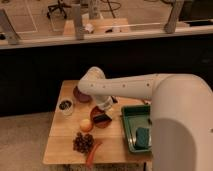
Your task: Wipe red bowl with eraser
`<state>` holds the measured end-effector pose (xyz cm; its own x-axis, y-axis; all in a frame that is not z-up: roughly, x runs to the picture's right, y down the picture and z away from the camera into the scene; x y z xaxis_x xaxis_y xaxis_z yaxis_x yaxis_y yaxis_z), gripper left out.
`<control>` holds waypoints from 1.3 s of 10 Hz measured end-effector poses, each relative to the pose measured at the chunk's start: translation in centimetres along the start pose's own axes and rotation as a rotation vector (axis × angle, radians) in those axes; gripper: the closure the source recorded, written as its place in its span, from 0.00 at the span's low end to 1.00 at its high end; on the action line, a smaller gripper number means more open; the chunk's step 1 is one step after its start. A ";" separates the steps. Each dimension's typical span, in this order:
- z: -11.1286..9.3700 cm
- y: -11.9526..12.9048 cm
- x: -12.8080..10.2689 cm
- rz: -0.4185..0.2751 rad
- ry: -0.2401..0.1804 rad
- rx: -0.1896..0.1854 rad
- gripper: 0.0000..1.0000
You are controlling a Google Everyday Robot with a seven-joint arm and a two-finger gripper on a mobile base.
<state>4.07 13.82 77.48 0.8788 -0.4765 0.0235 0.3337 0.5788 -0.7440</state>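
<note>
A large white robot arm (150,90) is being extended from the lower right across a light wooden table (60,142), its rounded elbow being held above the table's far side. At the table's right edge a green rectangular plastic tray (131,116) is being occupied by a green sponge (142,137). A round dark purple bowl (80,95) is being partly covered by the arm near the far edge. The round orange-red shallow bowl (98,121) is sitting near the table's middle, just left of the tray, and the small black oblong eraser (101,118) is being held over its dark inside. The two-finger gripper (104,109) is being pointed down directly above that bowl; whether it is clamped on the eraser cannot be told. A cluster of dark grapes (83,142) is lying near the front edge, with a red-orange carrot-like item (93,154) beside it. A small white cup with dark contents (65,106) is standing at the left, and a small orange fruit (86,125) is touching the red bowl's left side.
</note>
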 end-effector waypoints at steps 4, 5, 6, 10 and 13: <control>0.3 -0.4 1.8 0.017 0.024 -0.008 1.00; 0.5 -0.7 2.6 0.032 0.034 -0.013 1.00; 0.6 -1.3 2.9 0.039 0.040 -0.016 1.00; 0.1 -4.1 2.8 0.049 0.058 -0.015 1.00; -0.6 -5.6 0.8 0.035 0.063 -0.006 1.00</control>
<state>2.72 9.83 81.24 0.8666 -0.4970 -0.0447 0.3010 0.5922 -0.7475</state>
